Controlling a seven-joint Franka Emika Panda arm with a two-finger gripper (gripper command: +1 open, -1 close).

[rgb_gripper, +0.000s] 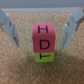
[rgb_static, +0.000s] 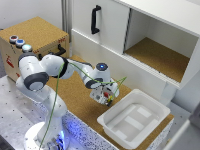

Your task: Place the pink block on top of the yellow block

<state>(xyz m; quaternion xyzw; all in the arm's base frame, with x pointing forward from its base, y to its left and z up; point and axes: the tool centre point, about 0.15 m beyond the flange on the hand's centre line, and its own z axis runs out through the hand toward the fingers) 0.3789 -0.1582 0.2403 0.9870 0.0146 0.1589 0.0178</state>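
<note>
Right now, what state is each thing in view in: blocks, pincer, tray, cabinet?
pink block: upright, stacked on the yellow block, not gripped.
yellow block: on the cork surface, beneath the pink block.
pincer: open, fingers either side of the stack, apart from it.
white tray: upright, with nothing visible inside.
cabinet: one compartment open on the exterior view's right; the door with the black handle is shut.

pink block marked "H", "D"

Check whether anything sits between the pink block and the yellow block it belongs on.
Nothing visible does. In the wrist view the pink block already rests directly on the yellow block, and the gripper fingers stand apart on either side of it.
</note>
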